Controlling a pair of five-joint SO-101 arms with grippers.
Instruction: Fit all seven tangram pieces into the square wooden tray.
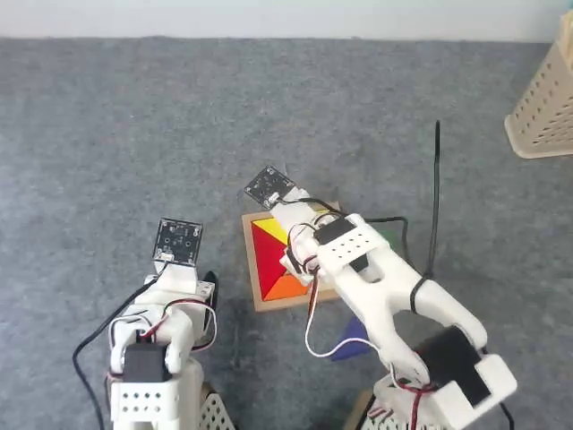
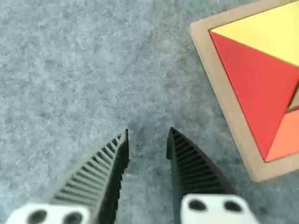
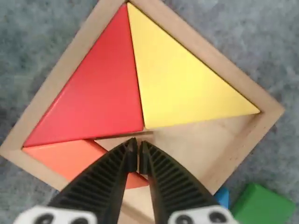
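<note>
Closest to the arms' bases, a blue piece (image 1: 351,348) lies loose on the grey carpet (image 2: 70,70), beside the right arm. The left gripper (image 2: 147,134) hangs low over bare carpet just beside the wooden tray (image 3: 268,116), jaws spread apart and holding nothing. Three pieces sit flat in the tray: a red triangle (image 3: 93,98) and a yellow triangle (image 3: 182,84) edge to edge, and an orange piece (image 3: 60,156) against the red one. By my count four of the seven are left, and about half the tray floor is bare wood. The right gripper (image 3: 138,144) points down over that bare floor by the orange piece, fingers pinched together and empty. A green piece (image 1: 390,236) waits on the carpet just outside the tray.
</note>
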